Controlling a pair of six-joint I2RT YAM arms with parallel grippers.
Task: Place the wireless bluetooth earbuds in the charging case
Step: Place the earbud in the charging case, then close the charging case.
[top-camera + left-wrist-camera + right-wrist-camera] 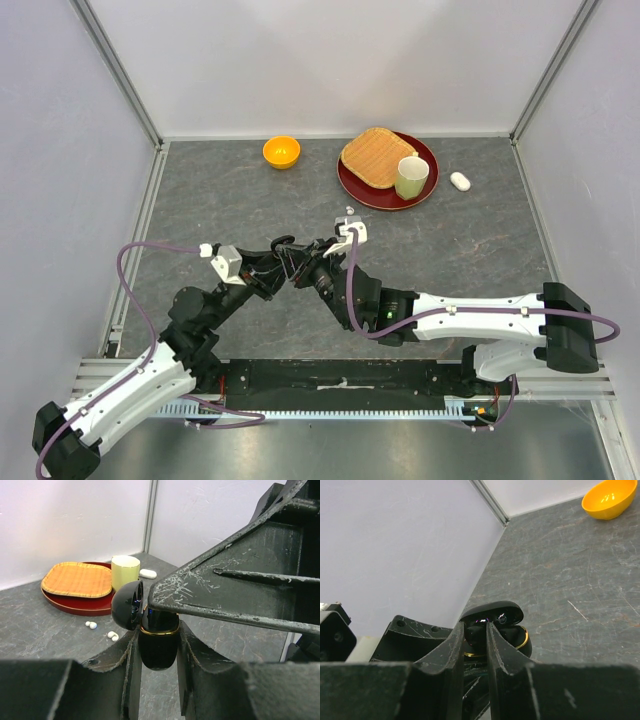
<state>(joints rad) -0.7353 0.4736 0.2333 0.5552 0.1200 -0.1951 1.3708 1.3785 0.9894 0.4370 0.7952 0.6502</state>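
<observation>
We pinch the open black case [159, 655] in our left tool [158, 630]. Our right tool [476, 630] is at its mouth, nearly pressed together; it most likely grips something there.

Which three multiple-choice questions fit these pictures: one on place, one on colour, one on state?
1. Where does the cup stand? A on the red plate; B on a shelf; C inside a box.
2. What colour is the bowl? A white; B orange; C green.
3. The lid of the black case in the left tool is: A shut; B open; C removed.
Answers: 1 A, it sits on the plate. 2 B, plainly orange. 3 B, it tilts back from the case.
</observation>
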